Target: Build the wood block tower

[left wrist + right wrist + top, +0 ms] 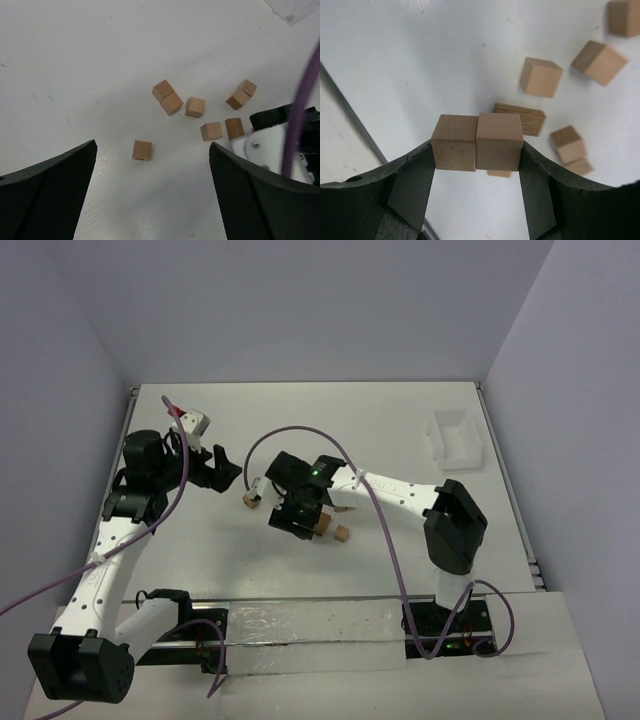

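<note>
Nearest the lens, the two dark fingers (412,185) of the right gripper (476,159) are closed about half way, and they clamp a pair of blocks (470,135) that lie side by side, face against face. Each finger presses on one outer face only. I judge the pair is lifted a little from the table (380,410), near its middle. Because only pressure keeps the seam together, the grip must not become looser on the way; otherwise the cubes can fold at the seam and drop. It is better to move slowly, keep the pair level, and lower it straight on a bare patch, opening only when both blocks sit flat. Beyond the pair, the loose blocks (540,76) are scattered on the table, some touching each other, and I see no tower among them, so this pair seems to be the beginning. Toward the left edge, the left gripper (218,468) hangs fully open and holds nothing; it should keep apart. Near the far right corner stands a white bin (455,438).
</note>
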